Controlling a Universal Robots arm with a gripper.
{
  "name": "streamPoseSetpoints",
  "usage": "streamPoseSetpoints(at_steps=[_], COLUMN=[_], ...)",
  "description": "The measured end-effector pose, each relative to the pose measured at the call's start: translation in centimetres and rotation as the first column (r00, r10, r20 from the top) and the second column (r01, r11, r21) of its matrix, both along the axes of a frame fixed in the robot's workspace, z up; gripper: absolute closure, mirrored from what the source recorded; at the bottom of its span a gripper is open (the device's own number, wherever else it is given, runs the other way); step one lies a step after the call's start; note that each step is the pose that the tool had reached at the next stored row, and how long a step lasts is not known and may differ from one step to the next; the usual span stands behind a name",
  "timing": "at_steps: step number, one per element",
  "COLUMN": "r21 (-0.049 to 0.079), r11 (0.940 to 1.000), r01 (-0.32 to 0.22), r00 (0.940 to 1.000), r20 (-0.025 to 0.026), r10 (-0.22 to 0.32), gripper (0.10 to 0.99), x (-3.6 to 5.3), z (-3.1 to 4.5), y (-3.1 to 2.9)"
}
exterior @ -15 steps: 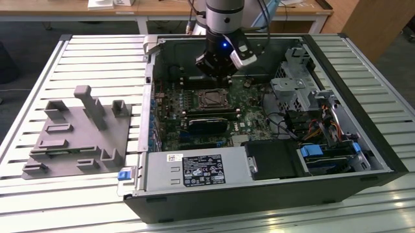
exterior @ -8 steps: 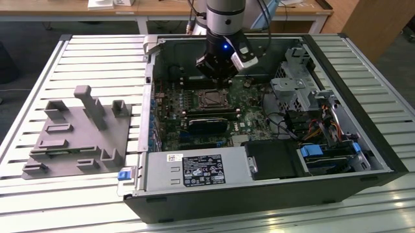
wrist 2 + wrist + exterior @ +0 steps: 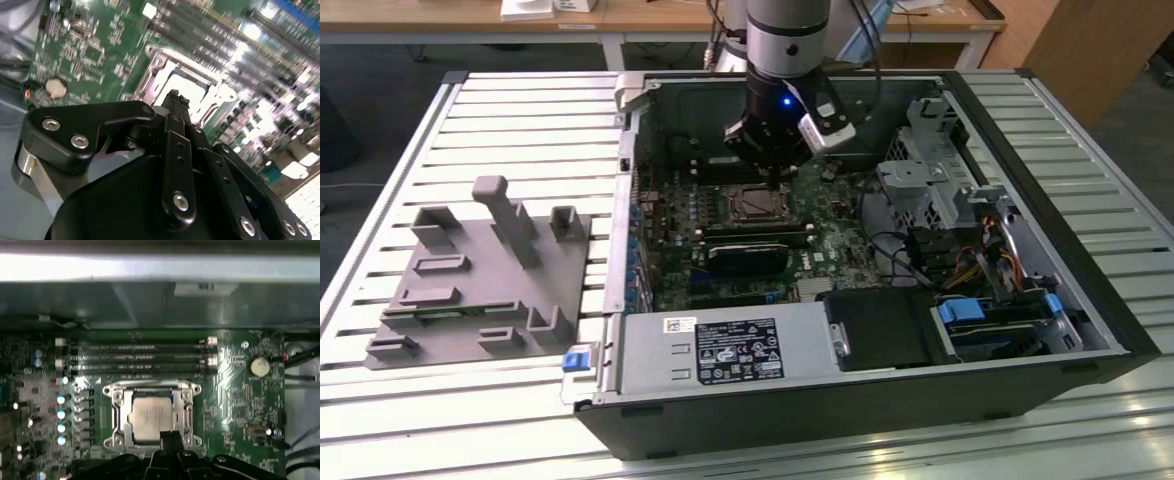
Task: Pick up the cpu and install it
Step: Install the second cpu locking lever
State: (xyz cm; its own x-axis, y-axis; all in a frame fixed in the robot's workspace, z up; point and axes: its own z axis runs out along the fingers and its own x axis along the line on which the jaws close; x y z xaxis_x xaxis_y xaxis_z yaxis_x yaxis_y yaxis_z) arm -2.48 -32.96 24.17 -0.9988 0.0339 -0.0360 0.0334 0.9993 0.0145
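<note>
CPU (image 3: 152, 416) seated in the motherboard socket (image 3: 119, 412), with the gripper (image 3: 170, 437) poised directly above it, fingers closed and empty.

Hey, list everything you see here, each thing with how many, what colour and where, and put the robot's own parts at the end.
cpu: one, silvery grey, lying in the socket on the motherboard.
socket: one, metal frame, around the cpu.
motherboard: one, green, inside the computer case.
computer case: one, black, open, on the slatted table.
memory slots: a row, dark, beside the socket.
coin battery: one, silver, on the motherboard.
power supply: one, grey, at the case's near side in the exterior view.
plastic tray: one, grey, on the table at the exterior view's left.
slatted table: one, pale.
gripper: one, black, just above the cpu's edge.
arm: one, silver and black, reaching down into the case.
</note>
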Motion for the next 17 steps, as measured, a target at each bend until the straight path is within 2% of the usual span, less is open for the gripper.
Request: streamPoseSetpoints(at_steps=[4,7,8,13,17], r21=[0.000,0.000,0.000,0.002,0.003], r11=[1.0000,1.0000,1.0000,1.0000,1.0000], r01=[0.000,0.000,0.000,0.000,0.000], r00=[1.0000,1.0000,0.9999,0.9999,0.9999], r20=[-0.0008,-0.0095,-0.0105,-0.0108,-0.0108], r10=[0.000,0.000,0.000,0.000,0.000], gripper=[0.980,0.980,0.980,0.980,0.980], x=[0.00,0.00,0.00,-0.06,-0.96], z=[-0.02,-0.18,-0.24,-0.46,-0.48], y=[-1.30,-1.72,-1.85,-2.86,-3.12])
